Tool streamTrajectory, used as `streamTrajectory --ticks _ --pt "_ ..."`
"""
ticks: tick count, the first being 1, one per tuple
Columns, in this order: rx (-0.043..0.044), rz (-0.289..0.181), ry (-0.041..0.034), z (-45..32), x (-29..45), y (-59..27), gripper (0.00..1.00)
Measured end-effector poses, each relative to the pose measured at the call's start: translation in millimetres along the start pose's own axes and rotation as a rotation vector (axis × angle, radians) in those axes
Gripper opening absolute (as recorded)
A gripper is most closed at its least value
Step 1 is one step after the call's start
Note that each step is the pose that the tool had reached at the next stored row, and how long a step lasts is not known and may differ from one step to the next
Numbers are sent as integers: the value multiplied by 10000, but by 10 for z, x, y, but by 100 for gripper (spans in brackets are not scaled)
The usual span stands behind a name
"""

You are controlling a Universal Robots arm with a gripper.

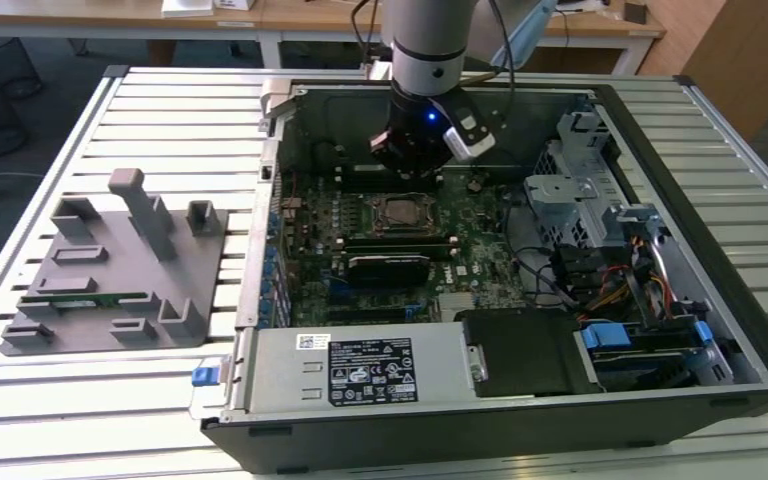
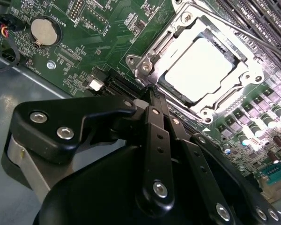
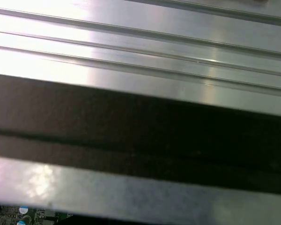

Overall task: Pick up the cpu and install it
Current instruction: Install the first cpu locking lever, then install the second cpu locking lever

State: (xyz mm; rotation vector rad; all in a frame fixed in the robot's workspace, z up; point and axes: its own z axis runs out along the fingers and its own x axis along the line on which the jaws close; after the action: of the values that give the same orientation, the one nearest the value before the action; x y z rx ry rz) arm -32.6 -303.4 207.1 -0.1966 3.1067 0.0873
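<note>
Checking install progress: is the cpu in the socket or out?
In. The cpu lies flat inside the socket frame on the motherboard; the gripper sits beside it.

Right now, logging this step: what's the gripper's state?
Gripper: shut, holding nothing, beside the chip already seated in its socket.

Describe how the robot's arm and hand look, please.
The arm is a light grey cylinder with dark bands and a black cable beside it. Below sits a black wrist unit with a small blue light. The hand is black, built of jointed links fastened with silver screws.
</note>
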Motion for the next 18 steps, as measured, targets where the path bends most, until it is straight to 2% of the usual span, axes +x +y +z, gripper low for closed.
streamTrajectory --ticks 7,18 --pt "0 -1 0 -1 2 -21 11" --pt "0 0 0 -6 14 -111 11"
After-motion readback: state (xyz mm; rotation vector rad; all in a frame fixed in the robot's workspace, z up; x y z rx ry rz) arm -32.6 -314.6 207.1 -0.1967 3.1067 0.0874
